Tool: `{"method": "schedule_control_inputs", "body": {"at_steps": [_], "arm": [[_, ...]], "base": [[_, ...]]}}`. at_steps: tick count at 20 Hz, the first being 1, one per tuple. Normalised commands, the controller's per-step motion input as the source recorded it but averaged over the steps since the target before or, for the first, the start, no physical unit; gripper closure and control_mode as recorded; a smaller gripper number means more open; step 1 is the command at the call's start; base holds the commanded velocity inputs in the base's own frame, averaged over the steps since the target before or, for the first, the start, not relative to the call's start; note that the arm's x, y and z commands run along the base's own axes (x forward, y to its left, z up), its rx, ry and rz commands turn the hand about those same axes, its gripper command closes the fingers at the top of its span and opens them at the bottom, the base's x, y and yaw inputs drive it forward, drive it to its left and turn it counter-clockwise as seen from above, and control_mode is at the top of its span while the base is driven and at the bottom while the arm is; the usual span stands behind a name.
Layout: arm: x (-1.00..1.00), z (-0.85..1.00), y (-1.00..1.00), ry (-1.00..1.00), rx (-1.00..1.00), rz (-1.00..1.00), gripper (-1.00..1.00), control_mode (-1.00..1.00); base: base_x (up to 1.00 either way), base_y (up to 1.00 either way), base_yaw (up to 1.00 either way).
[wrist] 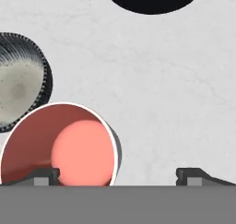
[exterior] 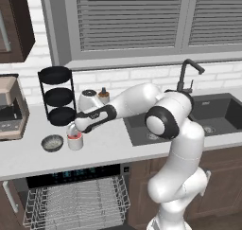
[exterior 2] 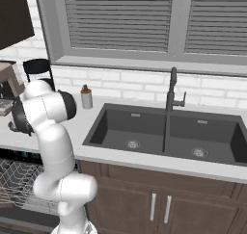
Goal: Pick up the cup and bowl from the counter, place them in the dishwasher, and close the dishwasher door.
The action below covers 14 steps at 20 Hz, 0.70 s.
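Cup (wrist: pixel 60 144) (rim) under left fingers (wrist: pixel 44 176)

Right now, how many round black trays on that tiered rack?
3, stacked on the rack at the back of the counter: top tray, middle tray, bottom tray, behind the bowl and cup.

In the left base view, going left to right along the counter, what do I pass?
Coffee machine → bowl → cup → bottle → sink. The tiered rack sits behind the bowl and cup, so I leave it out of the order.
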Motion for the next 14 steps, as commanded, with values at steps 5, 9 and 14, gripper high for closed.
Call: {"method": "schedule_control_inputs", "body": {"at_steps": [5, 9, 14], "arm": [[0.13, -0.03, 0.31, 0.0, 0.0, 0.0, -1.0, -1.0], [-0.02, -0.21, 0.18, 0.03, 0.0, 0.0, -1.0, -1.0], [-0.15, -0.25, 0.0, 0.04, 0.0, -0.02, 1.0, -1.0]], "base": [[0.0, 0.0, 0.0], [0.0, 0.0, 0.0], [0.0, 0.0, 0.0]]}}
